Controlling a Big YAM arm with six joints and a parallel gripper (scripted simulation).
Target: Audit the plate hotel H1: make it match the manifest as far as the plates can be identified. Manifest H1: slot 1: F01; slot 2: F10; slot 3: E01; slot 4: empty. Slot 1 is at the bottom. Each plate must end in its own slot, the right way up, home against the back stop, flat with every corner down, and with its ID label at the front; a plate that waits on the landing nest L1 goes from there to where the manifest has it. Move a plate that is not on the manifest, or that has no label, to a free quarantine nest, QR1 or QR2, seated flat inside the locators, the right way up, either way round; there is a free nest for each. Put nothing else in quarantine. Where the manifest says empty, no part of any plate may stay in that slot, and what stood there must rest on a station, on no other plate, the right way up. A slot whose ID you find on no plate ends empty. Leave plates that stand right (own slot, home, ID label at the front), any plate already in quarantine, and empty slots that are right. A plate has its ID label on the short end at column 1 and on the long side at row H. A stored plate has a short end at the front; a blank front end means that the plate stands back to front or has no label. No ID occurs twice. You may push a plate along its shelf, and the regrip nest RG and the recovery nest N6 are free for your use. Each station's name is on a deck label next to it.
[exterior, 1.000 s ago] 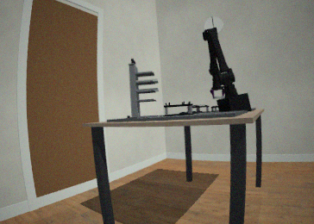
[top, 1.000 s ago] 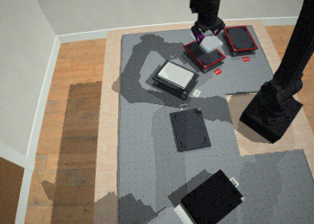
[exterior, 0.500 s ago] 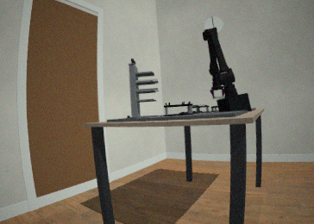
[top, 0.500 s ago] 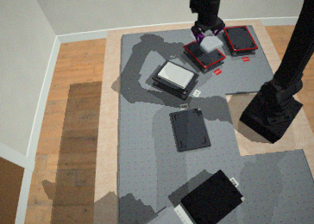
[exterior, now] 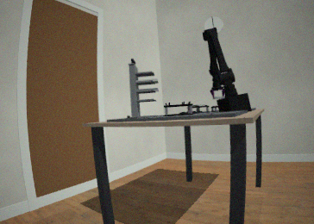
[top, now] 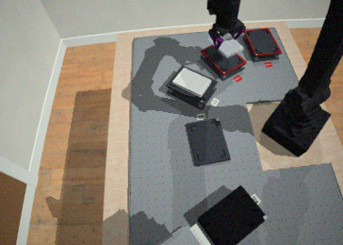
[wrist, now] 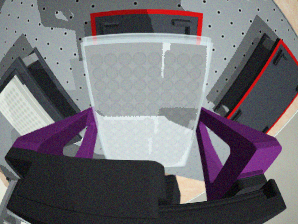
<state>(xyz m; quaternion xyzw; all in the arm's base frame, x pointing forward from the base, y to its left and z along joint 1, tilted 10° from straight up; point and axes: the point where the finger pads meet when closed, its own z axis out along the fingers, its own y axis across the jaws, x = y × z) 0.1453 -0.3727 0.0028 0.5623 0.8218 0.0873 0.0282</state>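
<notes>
My gripper [top: 227,40] is shut on a pale, see-through plate [top: 231,47] and holds it by its long sides just above the nearer red-framed nest [top: 223,60]. In the wrist view the plate [wrist: 147,106] sits between the purple fingers and hides most of that nest [wrist: 147,24]. I can read no label on it. The second red-framed nest [top: 262,42] lies to the right, holding a dark surface. A white-topped plate [top: 192,82] rests on a nest to the left. The plate hotel [exterior: 140,89] stands at the table's other end; its top shows dark [top: 231,218].
A dark flat nest [top: 207,141] lies mid-deck. The arm's black base [top: 297,121] stands at the right edge. Small deck labels [top: 237,78] sit beside the nests, too small to read. The white-topped plate also shows at the wrist view's left edge [wrist: 20,103].
</notes>
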